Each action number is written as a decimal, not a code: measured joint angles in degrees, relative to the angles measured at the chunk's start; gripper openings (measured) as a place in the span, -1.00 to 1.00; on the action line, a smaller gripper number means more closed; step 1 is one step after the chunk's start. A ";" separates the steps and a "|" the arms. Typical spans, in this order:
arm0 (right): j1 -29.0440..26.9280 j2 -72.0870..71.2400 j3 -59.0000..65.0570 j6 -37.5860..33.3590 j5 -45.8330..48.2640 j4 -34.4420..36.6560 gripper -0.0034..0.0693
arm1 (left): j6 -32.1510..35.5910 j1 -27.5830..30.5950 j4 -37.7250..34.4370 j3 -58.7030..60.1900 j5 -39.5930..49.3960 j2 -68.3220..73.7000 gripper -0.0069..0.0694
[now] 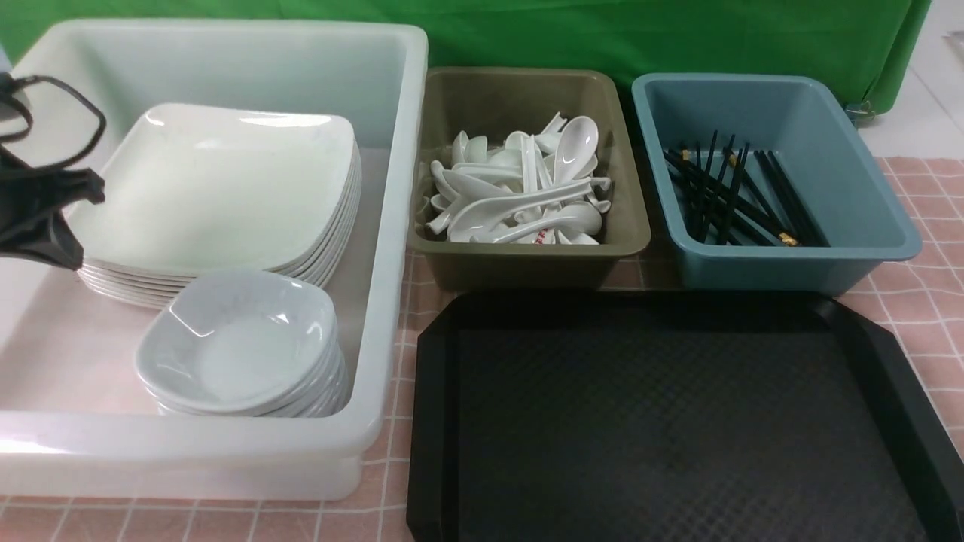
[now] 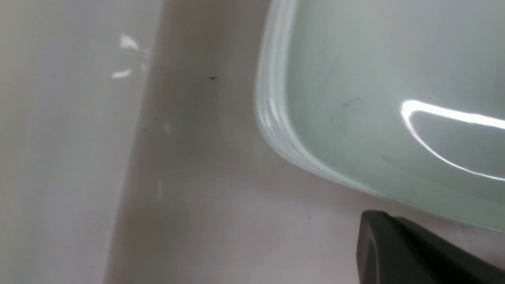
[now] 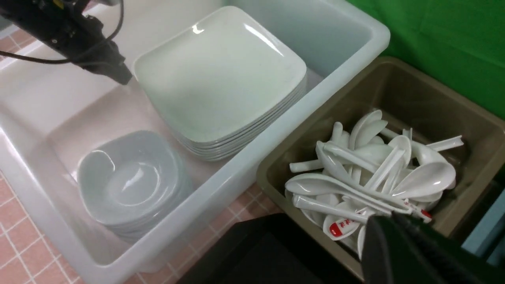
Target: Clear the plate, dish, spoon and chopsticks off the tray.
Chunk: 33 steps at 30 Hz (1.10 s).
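Logging left gripper [image 3: 122,77]: closed, empty, beside the plate [image 1: 218,188] atop its stack in the white tub [image 1: 392,226], left of the tray [image 1: 429,421]. Dish [image 1: 237,339] likewise; spoon [image 1: 540,237] in olive tub [image 1: 527,263], chopsticks [image 1: 734,199] in blue tub [image 1: 866,188], behind the tray. I'd rise straight, sparing the stack. Right gripper [image 3: 378,236]: closed.

On pink cloth [image 1: 926,293]: tray [image 1: 433,421], three tubs [image 1: 392,226]

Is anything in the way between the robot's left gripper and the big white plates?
Nothing visible is. The left gripper, jaws shut, hangs inside the white tub, right beside a corner of the plate stack. Only bare tub floor shows between them.
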 joint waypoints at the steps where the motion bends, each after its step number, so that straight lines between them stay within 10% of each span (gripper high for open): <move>1: 0.12 -0.13 0.00 1.29 0.05 -0.92 -0.82 | 0.53 -0.06 -1.25 0.00 0.72 -1.24 -0.82; 16: 0.27 -33.33 22.59 23.88 -0.61 -33.31 -0.82 | 7.23 -24.57 -5.95 -0.11 1.56 -42.64 -0.82; 22: 0.27 -59.84 53.04 30.31 -18.17 -38.13 -0.82 | 5.56 -34.07 -4.51 3.85 1.72 -58.89 -0.82; 33: 0.27 -96.67 96.90 38.72 -46.45 -38.31 -0.82 | -7.08 -34.77 4.98 37.50 -11.41 -86.91 -0.82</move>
